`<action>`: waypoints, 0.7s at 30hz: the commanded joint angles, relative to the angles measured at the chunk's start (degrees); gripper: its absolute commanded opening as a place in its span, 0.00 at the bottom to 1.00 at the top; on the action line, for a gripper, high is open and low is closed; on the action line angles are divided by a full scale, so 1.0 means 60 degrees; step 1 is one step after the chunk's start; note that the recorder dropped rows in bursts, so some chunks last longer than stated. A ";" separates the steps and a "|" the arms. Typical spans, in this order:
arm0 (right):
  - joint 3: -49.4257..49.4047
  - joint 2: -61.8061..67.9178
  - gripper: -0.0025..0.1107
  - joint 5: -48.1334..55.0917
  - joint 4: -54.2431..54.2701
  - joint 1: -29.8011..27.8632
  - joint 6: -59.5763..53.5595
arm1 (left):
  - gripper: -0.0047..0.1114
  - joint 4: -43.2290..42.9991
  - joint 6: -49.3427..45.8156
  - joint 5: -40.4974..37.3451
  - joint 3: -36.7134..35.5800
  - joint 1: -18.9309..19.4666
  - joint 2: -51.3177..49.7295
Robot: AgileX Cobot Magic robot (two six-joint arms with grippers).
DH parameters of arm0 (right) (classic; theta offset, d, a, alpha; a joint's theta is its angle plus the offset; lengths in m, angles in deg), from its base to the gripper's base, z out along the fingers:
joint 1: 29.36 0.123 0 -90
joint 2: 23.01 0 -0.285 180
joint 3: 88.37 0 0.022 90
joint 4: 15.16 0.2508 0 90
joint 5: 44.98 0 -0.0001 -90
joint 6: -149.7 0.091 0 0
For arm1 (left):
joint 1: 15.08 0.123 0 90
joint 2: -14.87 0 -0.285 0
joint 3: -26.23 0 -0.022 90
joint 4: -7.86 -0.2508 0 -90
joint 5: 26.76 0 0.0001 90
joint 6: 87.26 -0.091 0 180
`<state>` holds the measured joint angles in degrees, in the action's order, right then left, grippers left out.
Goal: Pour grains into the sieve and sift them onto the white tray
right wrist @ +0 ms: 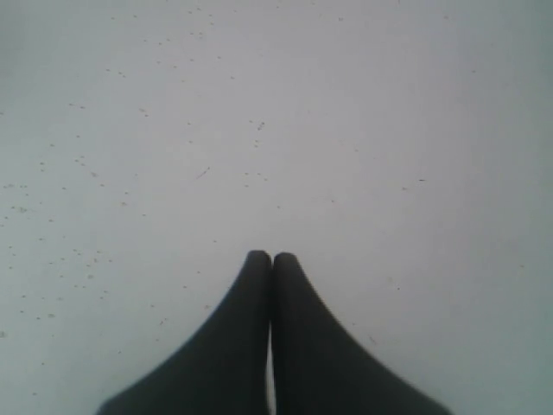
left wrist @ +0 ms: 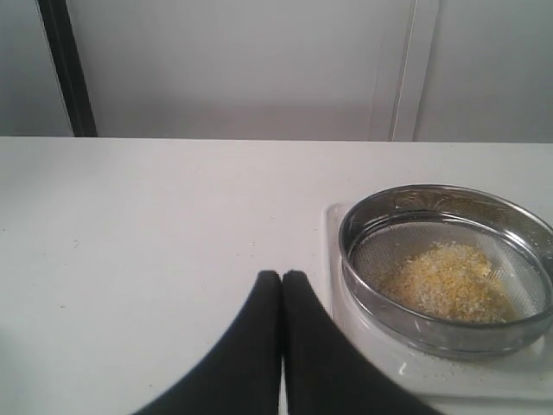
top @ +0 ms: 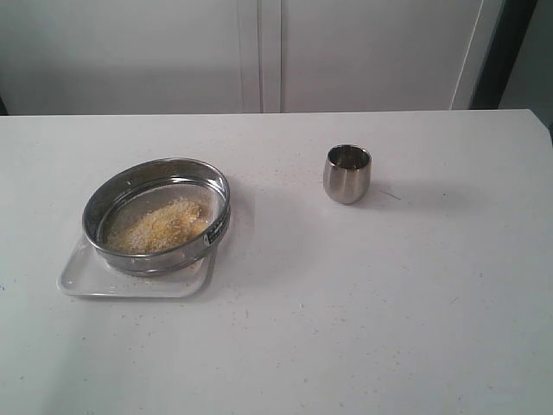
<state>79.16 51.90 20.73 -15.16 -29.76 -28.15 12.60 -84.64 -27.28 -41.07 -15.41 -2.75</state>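
The round steel sieve [top: 156, 215] rests on the white tray [top: 82, 278] at the left of the table, with a heap of yellow and whitish grains [top: 162, 228] on its mesh. The left wrist view shows the same sieve [left wrist: 449, 266], grains [left wrist: 445, 282] and tray [left wrist: 484, 372] just beside my left gripper [left wrist: 282, 275], which is shut and holds nothing. My right gripper [right wrist: 271, 256] is shut too, empty, over bare table. Neither arm shows in the exterior view.
A small steel cup [top: 347, 174] stands upright on the white table [top: 363, 303], right of the sieve. Tiny specks of grain dust dot the table [right wrist: 86, 173] in the right wrist view. A pale wall runs behind the table's far edge.
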 commanded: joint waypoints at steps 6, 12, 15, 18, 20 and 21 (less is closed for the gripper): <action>-0.0033 -0.0060 0.02 -0.0058 -0.0082 -0.0046 0.0013 | 0.04 0.0045 -0.1021 -0.1615 0.1976 -0.0062 -0.2183; -0.0033 -0.0060 0.02 -0.0058 -0.0082 -0.0046 0.0013 | 0.04 0.0130 -0.0933 -0.1330 0.2146 -0.0062 -0.2538; -0.0033 -0.0060 0.02 -0.0058 -0.0082 -0.0046 0.0013 | 0.04 0.0130 -0.0875 -0.1287 0.2146 -0.0062 -0.2538; -0.0033 -0.0060 0.02 -0.0058 -0.0082 -0.0046 0.0013 | 0.04 0.0130 -0.0602 -0.0925 0.2146 -0.0062 -0.2538; -0.0033 -0.0060 0.02 -0.0058 -0.0082 -0.0046 0.0013 | 0.04 0.0130 -0.0349 -0.0881 0.2222 -0.0062 -0.2631; -0.0033 -0.0060 0.02 -0.0058 -0.0082 -0.0046 0.0013 | 0.04 0.0130 -0.0366 -0.0973 0.2314 -0.0062 -0.2723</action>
<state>79.16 51.90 20.62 -15.16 -29.76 -28.15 12.74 -88.28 -33.51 -28.41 -15.41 -18.13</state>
